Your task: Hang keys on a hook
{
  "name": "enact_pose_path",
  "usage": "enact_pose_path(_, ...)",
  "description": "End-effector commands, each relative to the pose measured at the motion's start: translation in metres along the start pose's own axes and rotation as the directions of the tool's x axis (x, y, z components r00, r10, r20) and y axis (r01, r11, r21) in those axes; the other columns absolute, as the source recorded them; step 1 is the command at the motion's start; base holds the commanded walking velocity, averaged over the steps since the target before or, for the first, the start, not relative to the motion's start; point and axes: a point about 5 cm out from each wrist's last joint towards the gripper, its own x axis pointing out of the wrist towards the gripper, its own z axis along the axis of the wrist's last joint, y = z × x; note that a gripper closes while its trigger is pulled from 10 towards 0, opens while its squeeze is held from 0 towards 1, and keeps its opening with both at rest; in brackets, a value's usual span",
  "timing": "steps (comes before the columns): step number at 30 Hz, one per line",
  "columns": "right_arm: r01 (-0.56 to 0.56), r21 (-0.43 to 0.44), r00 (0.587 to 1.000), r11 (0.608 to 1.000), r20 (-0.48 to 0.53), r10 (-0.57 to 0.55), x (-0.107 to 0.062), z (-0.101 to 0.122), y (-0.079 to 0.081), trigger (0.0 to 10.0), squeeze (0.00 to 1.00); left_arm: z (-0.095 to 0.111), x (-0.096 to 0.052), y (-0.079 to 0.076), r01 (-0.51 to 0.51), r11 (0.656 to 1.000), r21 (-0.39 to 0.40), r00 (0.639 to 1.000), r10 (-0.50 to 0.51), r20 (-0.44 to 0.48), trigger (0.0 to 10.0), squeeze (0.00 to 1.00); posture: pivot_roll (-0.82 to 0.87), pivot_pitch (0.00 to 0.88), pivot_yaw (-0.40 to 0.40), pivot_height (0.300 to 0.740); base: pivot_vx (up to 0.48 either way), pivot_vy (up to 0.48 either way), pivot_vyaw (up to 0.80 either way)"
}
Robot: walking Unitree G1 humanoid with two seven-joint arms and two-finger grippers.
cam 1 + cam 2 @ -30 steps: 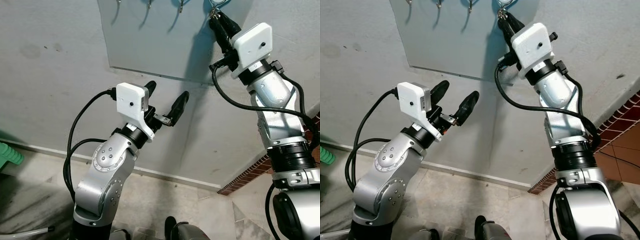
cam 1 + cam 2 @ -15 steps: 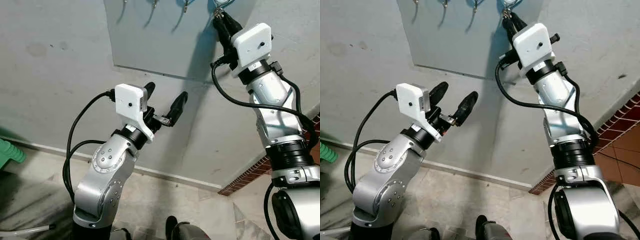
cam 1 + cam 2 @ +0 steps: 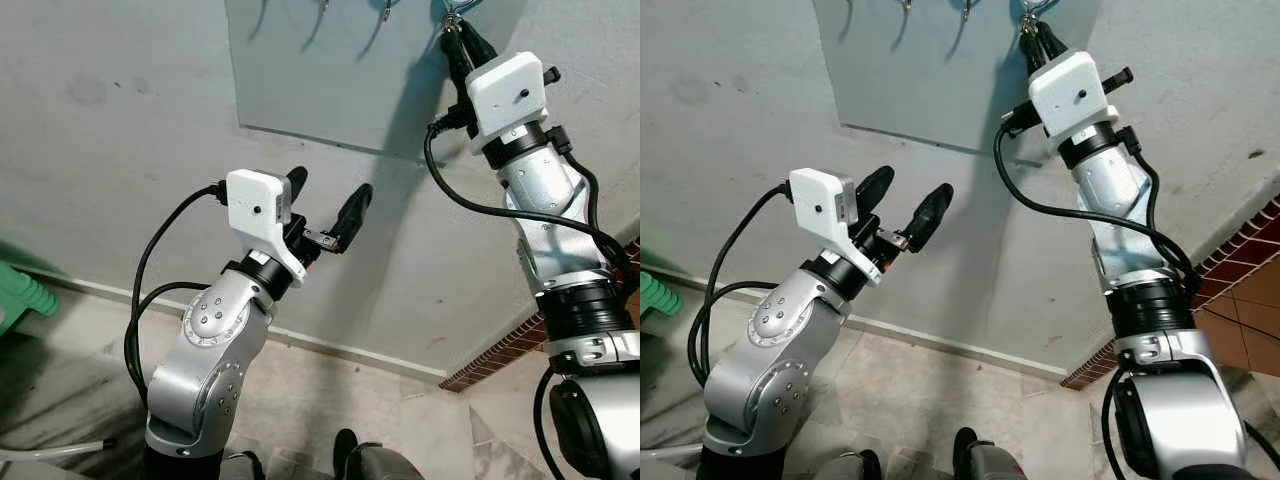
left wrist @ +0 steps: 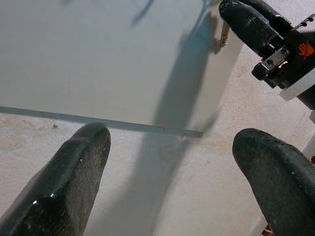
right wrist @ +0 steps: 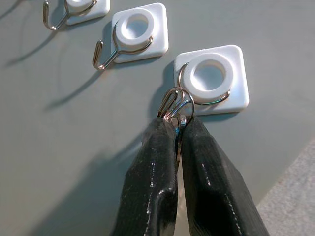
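My right gripper [image 5: 177,125] is raised to the grey board [image 3: 320,80] on the wall and is shut on a metal key ring [image 5: 174,103]. The ring lies against the wire of the rightmost hook [image 5: 216,98], which sits on a white square base [image 5: 236,59]. I cannot tell whether the ring is over the wire. A key [image 4: 224,34] dangles beside the right fingers in the left wrist view. My left gripper [image 3: 330,185] is held open and empty lower down, in front of the wall below the board.
Three more hooks [image 5: 133,29] line the board beside the rightmost one. A green object [image 3: 20,295] stands on the floor at the left. A brick edge [image 3: 500,355] runs along the right. A white tube [image 3: 50,450] lies at the bottom left.
The background has shifted, so the camera moved. The right gripper stays shut on the key ring at the rightmost hook. The left gripper stays open in the same pose.
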Motion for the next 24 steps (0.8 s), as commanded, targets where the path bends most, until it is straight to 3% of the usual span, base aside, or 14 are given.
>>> enact_pose_path(1, 0.027, -0.049, 0.998, 0.998, -0.047, -0.03, -0.002, -0.009, -0.011, 10.0, 0.0, 0.004, -0.001, -0.003, 0.006, 1.0, -0.01, 1.0, -0.005, 0.012, 10.0, 0.0, 0.01, 0.221, -0.054, 0.74, 0.0, 0.0, 0.0)
enact_pose_path(16, -0.025, -0.201, 1.0, 0.979, 0.003, 0.026, -0.006, -0.007, -0.002, 10.0, 0.0, 0.003, -0.003, -0.004, -0.002, 1.0, -0.026, 1.0, 0.002, 0.008, 10.0, 0.0, 0.01, 0.22, -0.054, 0.74, 0.0, 0.0, 0.0)
enact_pose_path(22, -0.015, -0.191, 1.0, 0.982, 0.003, 0.016, -0.007, -0.008, 0.001, 10.0, 0.0, 0.002, -0.003, -0.004, -0.005, 0.999, -0.033, 1.0, 0.005, 0.004, 10.0, 0.0, 0.01, 0.221, -0.054, 0.74, 0.0, 0.0, 0.0)
enact_pose_path(24, 0.01, -0.094, 1.0, 0.996, -0.018, -0.012, -0.008, -0.011, 0.001, 10.0, 0.0, 0.002, -0.003, -0.004, -0.004, 0.999, -0.035, 1.0, 0.004, 0.004, 10.0, 0.0, 0.01, 0.218, -0.053, 0.74, 0.0, 0.0, 0.0)
